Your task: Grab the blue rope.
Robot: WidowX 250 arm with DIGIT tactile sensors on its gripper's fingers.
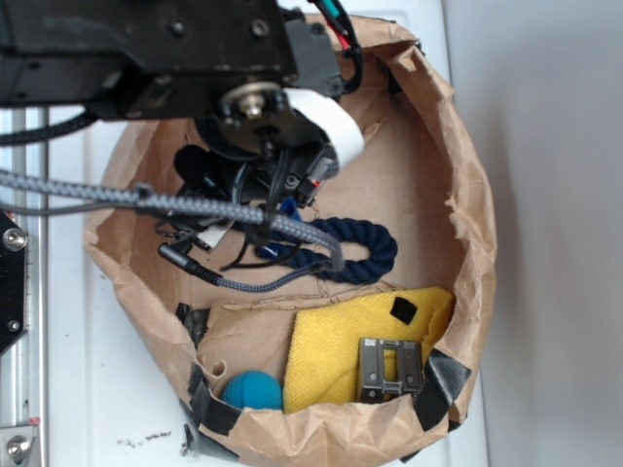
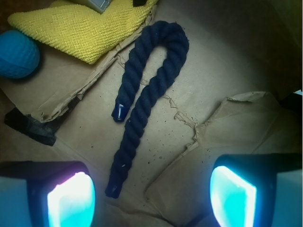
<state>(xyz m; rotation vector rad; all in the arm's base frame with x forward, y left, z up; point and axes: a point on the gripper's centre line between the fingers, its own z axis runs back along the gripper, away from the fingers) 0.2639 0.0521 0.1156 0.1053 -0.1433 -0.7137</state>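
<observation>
Blue rope (image 2: 142, 80): thick twisted fibre strands, matt and slightly fuzzy, with smooth, faintly glossy caps on the ends. Paper bag (image 1: 467, 195): brown kraft paper, matt, creased and torn at the floor seams, patched with black tape. Yellow cloth (image 2: 80, 28): coarse woven textile, matt. Ball (image 2: 16, 54): teal, matt, finely dimpled surface. Clip (image 1: 389, 370) on the cloth: grey metal, dull sheen. Gripper (image 2: 151, 194) pads: smooth, glossy, translucent-looking plastic in black housings. Robot cable (image 1: 146, 199): grey-and-black braided sleeve.
</observation>
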